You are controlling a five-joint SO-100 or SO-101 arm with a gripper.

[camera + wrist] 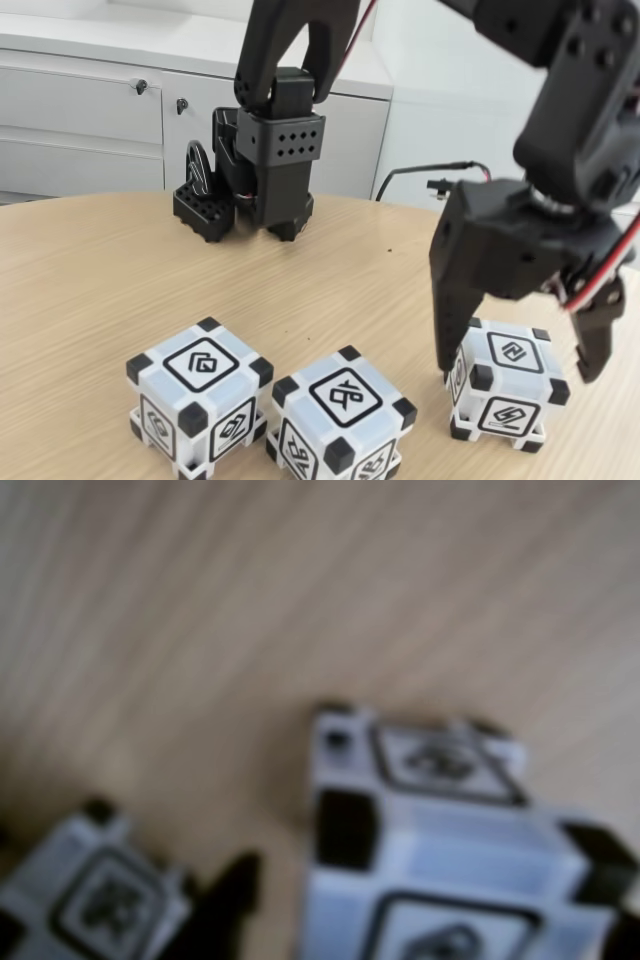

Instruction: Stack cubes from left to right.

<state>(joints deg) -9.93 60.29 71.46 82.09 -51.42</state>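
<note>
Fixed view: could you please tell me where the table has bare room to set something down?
Free: the wide wooden table stretch between the arm's base and the row of cubes. Crowded: the front edge, where the gripper straddles the right cube.
</note>
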